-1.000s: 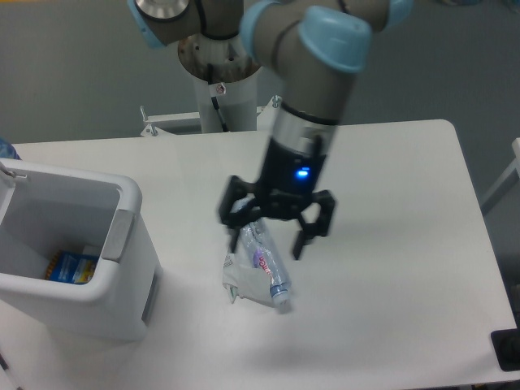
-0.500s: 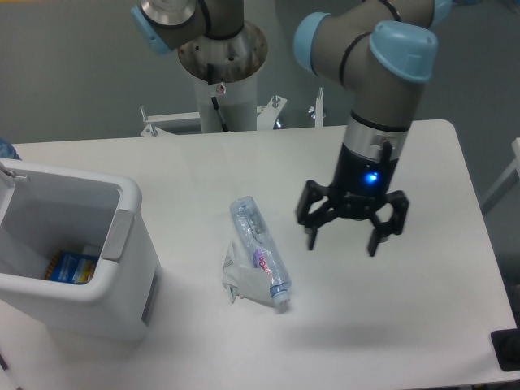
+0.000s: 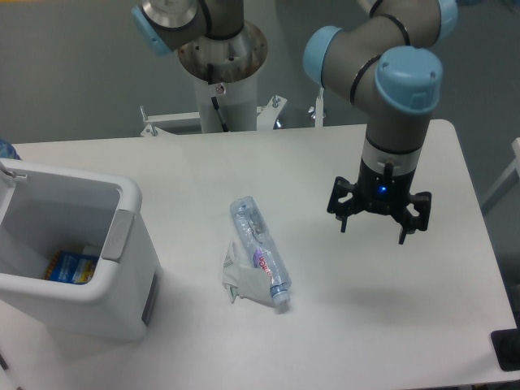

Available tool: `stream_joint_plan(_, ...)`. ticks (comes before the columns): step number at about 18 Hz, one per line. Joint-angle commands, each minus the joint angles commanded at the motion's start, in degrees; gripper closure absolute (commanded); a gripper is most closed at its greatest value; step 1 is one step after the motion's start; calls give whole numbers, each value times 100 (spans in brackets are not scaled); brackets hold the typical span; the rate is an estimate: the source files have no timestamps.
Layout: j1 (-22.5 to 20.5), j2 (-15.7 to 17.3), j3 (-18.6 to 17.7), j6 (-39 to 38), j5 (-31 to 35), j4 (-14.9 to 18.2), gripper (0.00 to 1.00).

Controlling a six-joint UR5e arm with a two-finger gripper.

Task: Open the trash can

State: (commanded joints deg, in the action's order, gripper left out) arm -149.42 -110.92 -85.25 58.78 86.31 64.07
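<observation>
The white trash can [image 3: 122,313] stands at the table's left front with its top open, so I can see inside. A grey push tab [image 3: 119,234] sits on its right rim. A blue and orange packet [image 3: 71,266] lies at its bottom. My gripper [image 3: 374,231] hangs open over the right half of the table, far from the can, with nothing between its fingers.
A crushed clear plastic bottle [image 3: 258,252] lies on a scrap of white wrapper [image 3: 237,277] near the table's middle, left of my gripper. The arm's base column [image 3: 223,89] rises behind the table's far edge.
My gripper has moved to the right, from over the bottle to the right half of the table, and stayed open. The bottle and the can have not moved.
</observation>
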Motion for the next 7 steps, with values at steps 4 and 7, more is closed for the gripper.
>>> stream_joint_plan(4, 62, 8, -61, 651, 246, 26, 0)
stream_joint_plan(7, 71, 17, -79, 722, 360, 35, 0)
